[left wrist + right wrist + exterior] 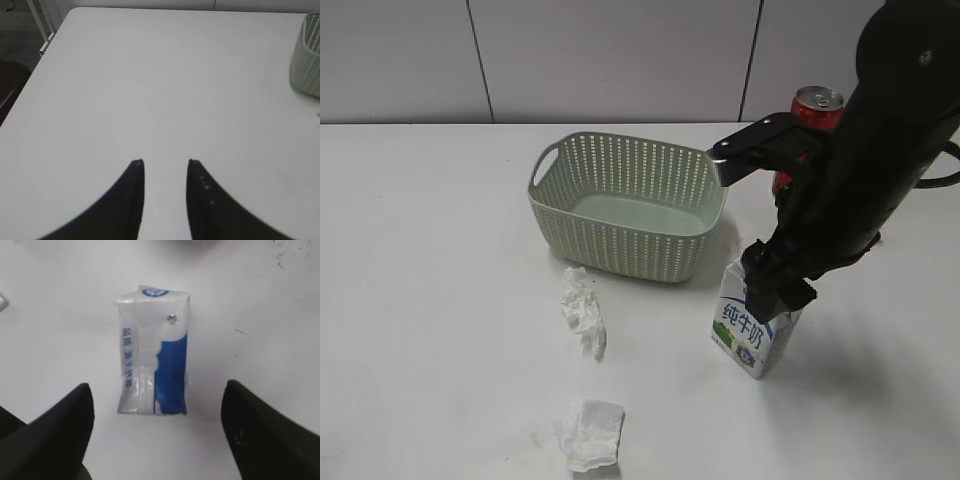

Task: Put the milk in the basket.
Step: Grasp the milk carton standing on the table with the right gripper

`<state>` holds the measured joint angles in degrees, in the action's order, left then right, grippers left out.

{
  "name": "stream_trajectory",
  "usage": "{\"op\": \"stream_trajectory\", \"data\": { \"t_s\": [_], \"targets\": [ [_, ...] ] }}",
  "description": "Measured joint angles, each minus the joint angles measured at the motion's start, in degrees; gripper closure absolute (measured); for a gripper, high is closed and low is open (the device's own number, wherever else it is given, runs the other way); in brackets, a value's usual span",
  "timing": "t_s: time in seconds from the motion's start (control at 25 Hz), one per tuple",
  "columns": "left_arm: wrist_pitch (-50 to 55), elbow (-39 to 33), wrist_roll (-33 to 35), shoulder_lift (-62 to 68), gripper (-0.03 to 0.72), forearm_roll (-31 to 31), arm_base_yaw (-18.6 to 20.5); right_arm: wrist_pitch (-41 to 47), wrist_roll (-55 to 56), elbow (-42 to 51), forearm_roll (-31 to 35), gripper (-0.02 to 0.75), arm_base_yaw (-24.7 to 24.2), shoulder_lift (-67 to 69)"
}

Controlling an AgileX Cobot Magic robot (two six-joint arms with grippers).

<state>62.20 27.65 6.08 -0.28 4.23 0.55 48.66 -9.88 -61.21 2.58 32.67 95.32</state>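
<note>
The right gripper (pixel 157 425) hangs spread wide just above the milk (pixel 152 352), the carton's top between its two fingers with clear gaps on both sides. The milk (pixel 753 325) stands upright on the table (pixel 440 300), just outside the basket's (pixel 628 203) near right corner. The basket holds nothing visible. The carton is white with a blue corner and blue characters. The left gripper (pixel 165 162) hovers parted over bare table, left of the basket.
</note>
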Motion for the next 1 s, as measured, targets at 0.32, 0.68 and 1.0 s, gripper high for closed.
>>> {"op": "stream_trajectory", "data": {
  "t_s": [0.32,0.68,1.0],
  "targets": [
    [0.0,0.0,0.0,0.0,0.454,0.0,0.0,-4.87,0.89,-0.52,-1.13,0.115,0.62,7.17],
    [0.0,0.0,0.0,0.0,0.454,0.0,0.0,-7.79,0.89,-0.64,-1.31,0.13,0.62,12.31],
    [0.0,0.0,0.0,0.0,0.454,0.0,0.0,-8.55,0.94,-0.88,-1.67,0.232,0.62,12.53]
  ]
}}
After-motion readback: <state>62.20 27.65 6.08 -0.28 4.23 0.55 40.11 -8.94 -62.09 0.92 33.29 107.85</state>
